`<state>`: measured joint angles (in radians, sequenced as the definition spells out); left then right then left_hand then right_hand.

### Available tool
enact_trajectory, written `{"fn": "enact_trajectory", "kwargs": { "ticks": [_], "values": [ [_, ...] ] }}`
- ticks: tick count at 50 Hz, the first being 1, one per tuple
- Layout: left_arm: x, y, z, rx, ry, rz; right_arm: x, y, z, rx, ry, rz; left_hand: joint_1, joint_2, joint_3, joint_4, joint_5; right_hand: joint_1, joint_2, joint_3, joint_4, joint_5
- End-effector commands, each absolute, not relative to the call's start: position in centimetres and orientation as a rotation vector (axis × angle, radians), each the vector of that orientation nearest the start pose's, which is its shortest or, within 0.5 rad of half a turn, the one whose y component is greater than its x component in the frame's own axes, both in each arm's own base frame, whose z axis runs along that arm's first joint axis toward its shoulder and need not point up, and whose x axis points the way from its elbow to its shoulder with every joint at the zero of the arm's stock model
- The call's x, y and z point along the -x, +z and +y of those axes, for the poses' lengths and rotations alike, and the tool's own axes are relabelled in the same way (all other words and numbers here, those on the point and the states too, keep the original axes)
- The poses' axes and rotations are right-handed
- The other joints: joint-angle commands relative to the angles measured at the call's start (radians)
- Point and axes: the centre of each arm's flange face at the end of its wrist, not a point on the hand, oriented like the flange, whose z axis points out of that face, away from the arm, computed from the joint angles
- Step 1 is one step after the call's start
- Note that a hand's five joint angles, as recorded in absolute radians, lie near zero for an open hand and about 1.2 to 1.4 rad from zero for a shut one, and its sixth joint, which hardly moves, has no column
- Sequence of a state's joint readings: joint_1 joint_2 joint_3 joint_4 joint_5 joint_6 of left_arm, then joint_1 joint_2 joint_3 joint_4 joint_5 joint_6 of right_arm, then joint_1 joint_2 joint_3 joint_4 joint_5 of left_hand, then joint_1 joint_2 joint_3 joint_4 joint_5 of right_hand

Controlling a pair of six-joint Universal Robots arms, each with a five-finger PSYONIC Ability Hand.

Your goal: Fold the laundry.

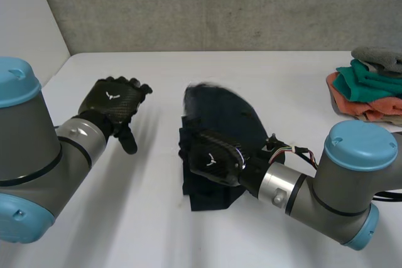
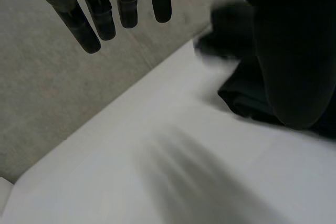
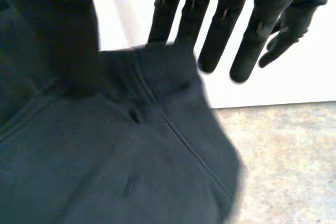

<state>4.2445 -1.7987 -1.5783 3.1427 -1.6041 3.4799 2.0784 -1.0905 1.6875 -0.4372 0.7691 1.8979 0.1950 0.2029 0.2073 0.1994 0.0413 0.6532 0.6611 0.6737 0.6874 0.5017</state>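
Note:
A black garment (image 1: 220, 114) lies bunched in the middle of the white table (image 1: 125, 218); its far edge looks lifted and blurred. My right hand (image 1: 212, 158) moves in the air above the garment's near part, over its left edge. In the right wrist view the fingers (image 3: 220, 24) are straight, reaching past a seamed edge of the cloth (image 3: 131, 156), which lies under the palm. My left hand (image 1: 116, 101) hovers over bare table to the left of the garment, apart from it, its fingers (image 2: 102, 14) straight and empty. The dark cloth (image 2: 241, 98) lies beyond that hand.
A stack of folded cloths (image 1: 367, 89), teal, orange and grey, sits at the table's far right edge. A grey wall (image 1: 220, 4) runs behind the table. Bare table surface spreads to the left and in front of the garment.

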Motion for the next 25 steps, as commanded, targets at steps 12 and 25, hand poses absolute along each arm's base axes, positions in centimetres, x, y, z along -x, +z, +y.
{"fn": "enact_trajectory", "kwargs": {
  "ticks": [12,25],
  "values": [
    [34.4,27.3,-25.3,-0.995,-2.299,2.149,-24.0,26.0,-29.4,0.67,-2.015,1.898,-0.02,-0.028,-0.033,-0.025,-0.041,-0.479,-0.487,-0.499,-0.513,-0.502],
    [42.4,21.8,-26.7,-1.301,-2.324,2.136,-22.3,24.5,-32.1,0.627,-1.707,2.238,-0.02,-0.028,-0.033,-0.025,-0.041,-0.479,-0.487,-0.499,-0.513,-0.502]
  ]
}}
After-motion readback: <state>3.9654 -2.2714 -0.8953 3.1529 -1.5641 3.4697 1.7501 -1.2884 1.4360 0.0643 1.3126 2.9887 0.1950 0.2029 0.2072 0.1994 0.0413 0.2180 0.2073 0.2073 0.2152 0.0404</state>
